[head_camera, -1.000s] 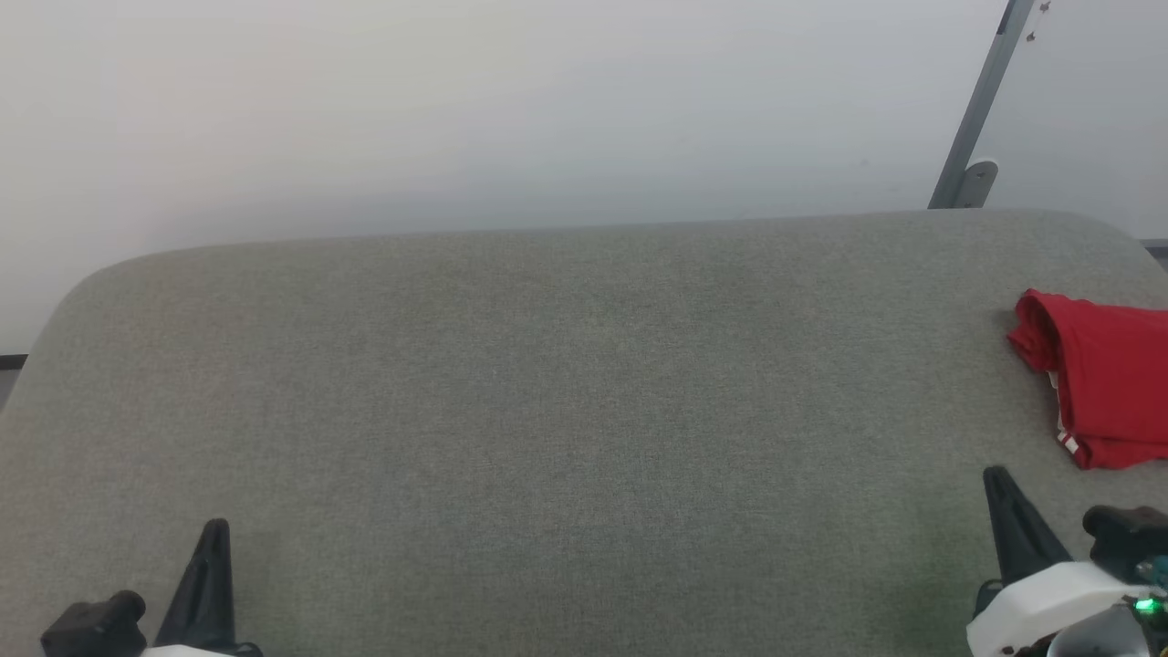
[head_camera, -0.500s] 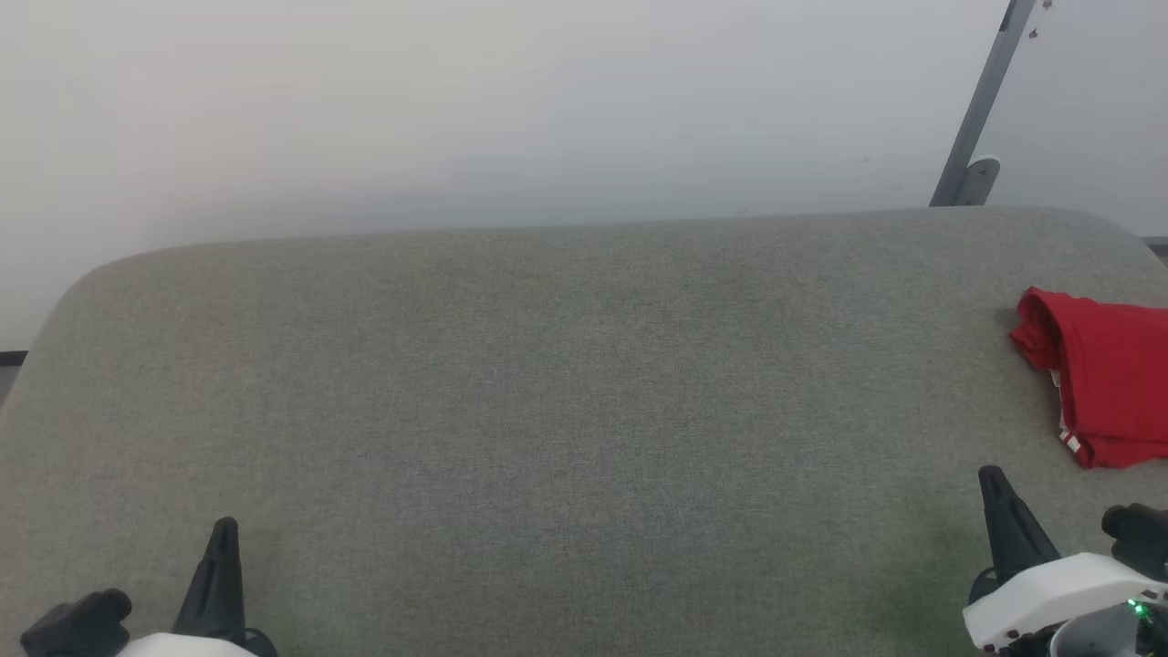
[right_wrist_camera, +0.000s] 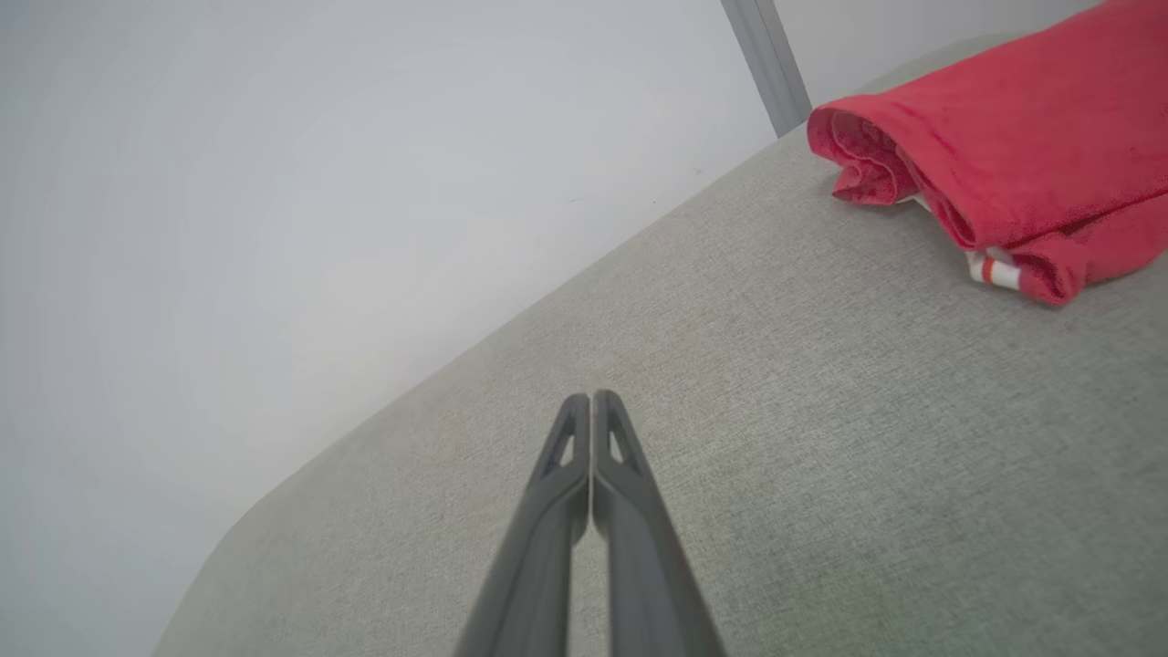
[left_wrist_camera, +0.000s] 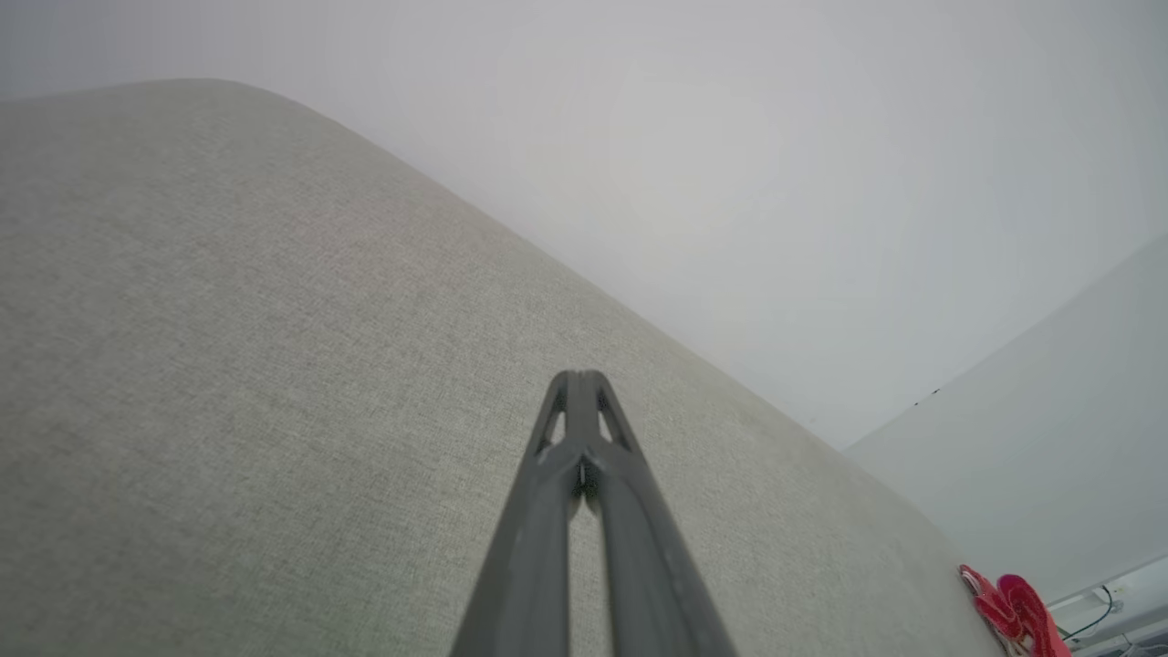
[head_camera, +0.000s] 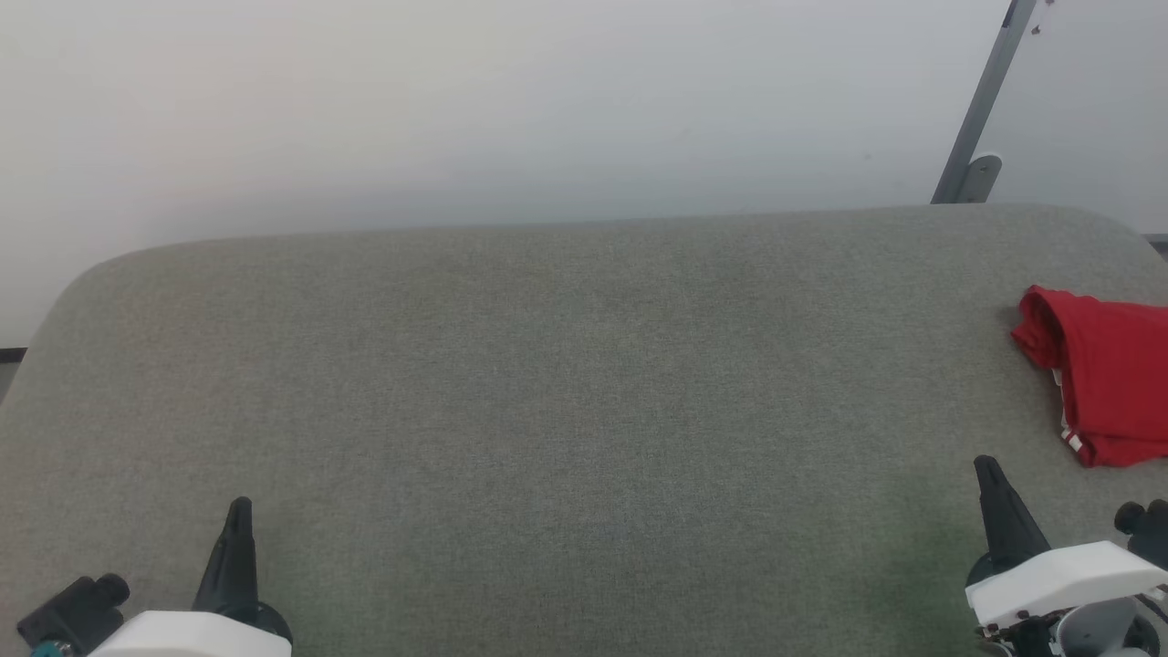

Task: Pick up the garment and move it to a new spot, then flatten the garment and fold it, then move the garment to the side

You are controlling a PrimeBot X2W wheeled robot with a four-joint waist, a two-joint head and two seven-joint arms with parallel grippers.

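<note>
The garment [head_camera: 1109,374] lies folded in a red bundle at the right edge of the grey fabric table, a strip of red-white striped trim showing at its near corner. In the right wrist view the garment [right_wrist_camera: 1004,173] sits at the upper right, and in the left wrist view the garment [left_wrist_camera: 1013,611] is a small red shape at the far lower right. My right gripper [head_camera: 985,467] hovers near the table's front right, short of the bundle, shut and empty; its closed tips [right_wrist_camera: 591,398] meet over bare fabric. My left gripper [head_camera: 240,505] is at the front left, shut with nothing in it [left_wrist_camera: 577,376].
The grey fabric table [head_camera: 566,383] has rounded far corners and spans the head view. A pale wall rises behind it. A grey metal post [head_camera: 981,109] stands past the far right corner.
Both grippers stayed shut. The left gripper shifted a little up and right in the head view; the right wrist rotated slightly. The garment stayed where it was.
</note>
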